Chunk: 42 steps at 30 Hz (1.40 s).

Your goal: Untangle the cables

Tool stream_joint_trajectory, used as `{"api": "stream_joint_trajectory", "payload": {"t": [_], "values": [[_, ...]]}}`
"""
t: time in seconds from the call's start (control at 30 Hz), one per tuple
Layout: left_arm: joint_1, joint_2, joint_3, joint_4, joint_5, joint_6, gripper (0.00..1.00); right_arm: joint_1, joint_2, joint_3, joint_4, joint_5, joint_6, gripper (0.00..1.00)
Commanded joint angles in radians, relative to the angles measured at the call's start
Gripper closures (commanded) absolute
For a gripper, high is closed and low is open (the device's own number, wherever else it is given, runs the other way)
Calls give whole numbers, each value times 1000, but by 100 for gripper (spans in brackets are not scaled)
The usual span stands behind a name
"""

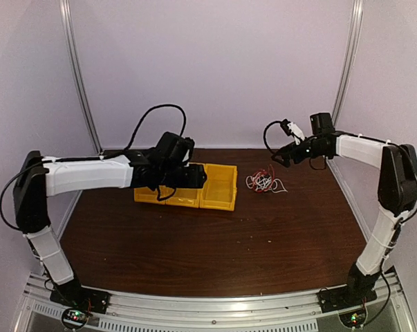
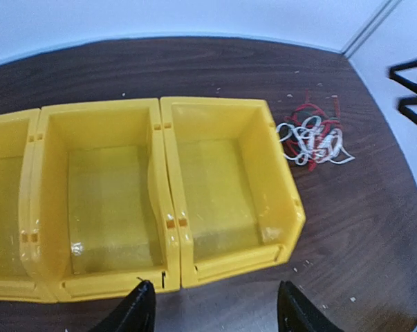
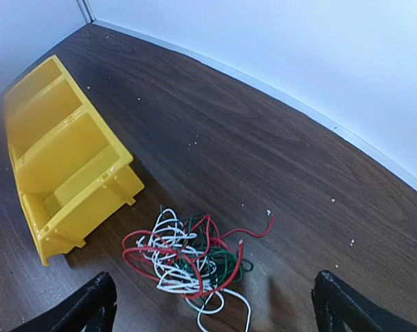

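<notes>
Jaws wide apart on right gripper [image 3: 214, 285], poised above cables [image 3: 187, 256], a tangled red, white and green heap at 3 o'clock of bins [image 1: 218, 205]. Narrower gap on left gripper [image 2: 215, 294], over bins. Best to drop straight, pinch one outer red loop, lift slowly. Dark wood table [image 3: 263, 138], speckled; pale walls [image 3: 298, 41].

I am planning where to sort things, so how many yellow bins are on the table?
3, side by side in one row: the right bin nearest the cables, the middle bin, and the left bin, partly out of view.
</notes>
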Motion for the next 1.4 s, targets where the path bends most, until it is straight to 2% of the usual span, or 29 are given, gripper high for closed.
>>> {"api": "stream_joint_trajectory", "payload": {"t": [0.0,0.17,0.3,0.37,0.4,0.53,0.67,0.83,0.93,1.07,1.2,1.37], "values": [[-61,-288,-189,114,-37,96,39,8,214,208,-106,-89,39,0],[-122,-469,-361,144,-92,180,38,20,397,405,-189,-84,4,0],[-135,-563,-444,169,-78,175,38,57,456,428,-299,-31,-92,0],[-139,-612,-504,222,-74,198,38,88,455,419,-384,-29,-177,6],[-139,-641,-543,245,-76,211,38,96,448,407,-435,-43,-206,12],[-139,-690,-605,298,-71,283,38,122,354,230,-512,-113,-291,31],[-139,-704,-627,280,-108,330,38,203,177,-13,-517,-101,-332,35],[-138,-691,-662,297,-153,362,37,365,66,-109,-607,-157,-354,42],[-139,-686,-677,306,-167,338,37,482,28,-96,-636,-192,-358,41],[-137,-687,-717,329,-170,277,36,570,28,-19,-705,-200,-387,30],[-138,-694,-768,385,-45,292,37,502,-14,9,-719,-160,-392,23],[-138,-730,-830,467,61,329,38,389,-149,-56,-668,-132,-379,16]]}}
